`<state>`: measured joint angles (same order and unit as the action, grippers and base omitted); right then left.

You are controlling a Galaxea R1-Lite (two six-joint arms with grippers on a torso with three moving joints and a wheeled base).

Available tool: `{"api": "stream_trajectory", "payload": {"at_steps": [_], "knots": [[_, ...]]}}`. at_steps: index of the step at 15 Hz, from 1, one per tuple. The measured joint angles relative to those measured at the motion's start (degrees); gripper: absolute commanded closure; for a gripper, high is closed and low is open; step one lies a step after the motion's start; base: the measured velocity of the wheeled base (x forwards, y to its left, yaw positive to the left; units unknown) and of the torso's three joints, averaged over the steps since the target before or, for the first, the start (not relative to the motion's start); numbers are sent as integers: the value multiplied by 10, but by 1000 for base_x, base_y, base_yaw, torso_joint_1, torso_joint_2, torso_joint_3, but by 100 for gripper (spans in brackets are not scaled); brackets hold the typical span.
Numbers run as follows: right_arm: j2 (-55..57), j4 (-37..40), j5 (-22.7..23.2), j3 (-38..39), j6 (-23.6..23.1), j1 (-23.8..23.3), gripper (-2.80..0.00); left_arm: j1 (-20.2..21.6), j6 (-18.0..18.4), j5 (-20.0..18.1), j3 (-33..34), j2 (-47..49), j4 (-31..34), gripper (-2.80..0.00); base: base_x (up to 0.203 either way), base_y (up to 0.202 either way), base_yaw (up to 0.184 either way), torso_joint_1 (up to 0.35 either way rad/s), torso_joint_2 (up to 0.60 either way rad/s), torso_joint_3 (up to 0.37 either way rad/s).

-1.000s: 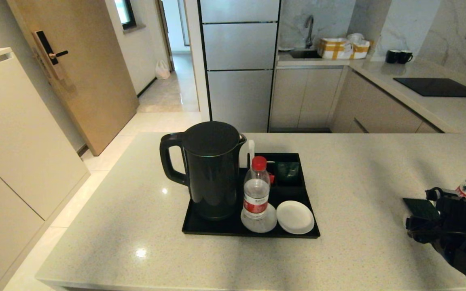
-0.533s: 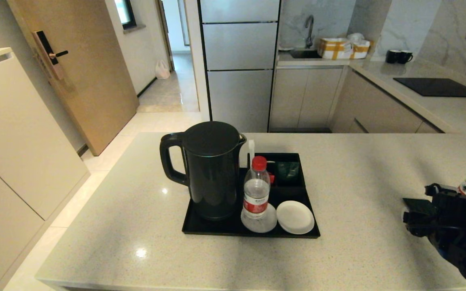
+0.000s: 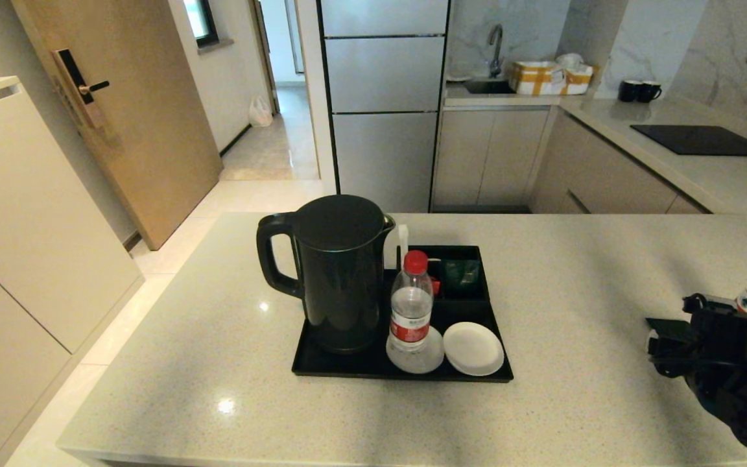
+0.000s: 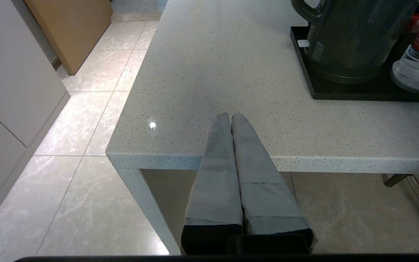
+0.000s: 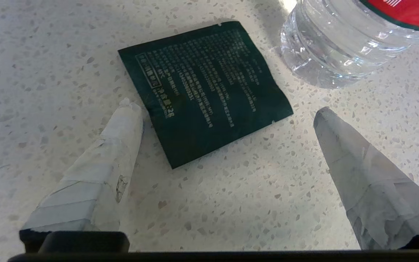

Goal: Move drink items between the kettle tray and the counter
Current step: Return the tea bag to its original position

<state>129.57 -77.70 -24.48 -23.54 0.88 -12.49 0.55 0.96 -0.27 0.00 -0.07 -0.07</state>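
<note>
A clear water bottle (image 3: 410, 301) with a red cap stands on a coaster in the black kettle tray (image 3: 360, 371). A dark green sachet (image 3: 462, 274) lies in one of the tray's small compartments. At the counter's (image 3: 581, 272) right end lies a second green sachet (image 5: 204, 89), flat, beside a second bottle (image 5: 344, 40). My right gripper (image 5: 227, 109) hangs low over this sachet, open, its fingertips to either side and holding nothing. In the head view that gripper (image 3: 665, 357) covers most of the sachet (image 3: 665, 326). My left gripper (image 4: 230, 115) is shut and empty at the counter's near left edge.
A tall black kettle (image 3: 338, 272) fills the tray's left half. Two round white coasters (image 3: 474, 348) lie at the tray's front. Behind, a farther counter carries a black hob (image 3: 704, 139). The counter's left edge (image 4: 122, 160) drops to a tiled floor.
My right gripper has shifted slightly over the counter sachet, hiding more of it in the head view. The tray and its items have not moved.
</note>
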Motion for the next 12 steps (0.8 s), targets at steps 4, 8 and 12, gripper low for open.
{"api": "stream_trajectory", "payload": {"at_steps": [4,8,12], "knots": [[0,1,0,-3,-5,-8,-280,0,0,0,0,0,0,0,0,0,0,0,0,0],[1,1,0,-4,-6,-11,-280,0,0,0,0,0,0,0,0,0,0,0,0,0],[4,-1,0,-5,-5,-11,-280,-1,0,0,0,0,0,0,0,0,0,0,0,0]]}}
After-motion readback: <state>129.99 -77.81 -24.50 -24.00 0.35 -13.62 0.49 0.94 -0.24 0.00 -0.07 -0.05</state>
